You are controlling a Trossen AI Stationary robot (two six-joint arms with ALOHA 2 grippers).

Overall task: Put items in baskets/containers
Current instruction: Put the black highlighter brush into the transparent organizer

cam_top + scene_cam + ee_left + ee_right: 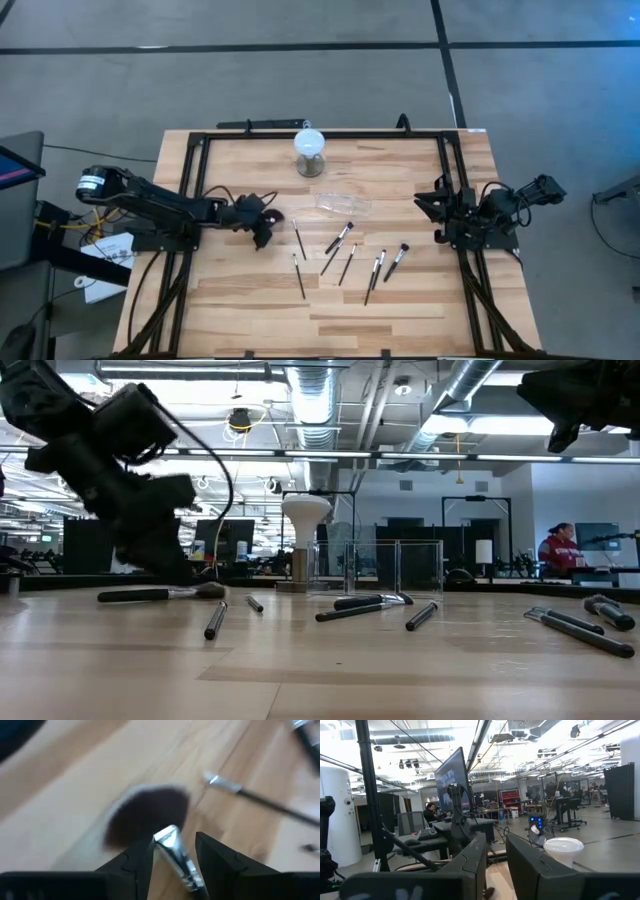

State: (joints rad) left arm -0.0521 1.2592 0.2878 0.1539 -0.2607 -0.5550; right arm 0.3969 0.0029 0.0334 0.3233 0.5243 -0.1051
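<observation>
While your left gripper (172, 862) straddles the fan brush (145, 815), fingers parted and not yet closed, the clear container (343, 204) sits empty; the other brushes (345, 252) lie nearby on the table (240, 300). Your right gripper (495, 857) waits open.

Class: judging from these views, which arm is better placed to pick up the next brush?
Left: its pincer straddles the fan brush on the table. The right pincer is parked at the table's edge, pointing inward, not down.
</observation>
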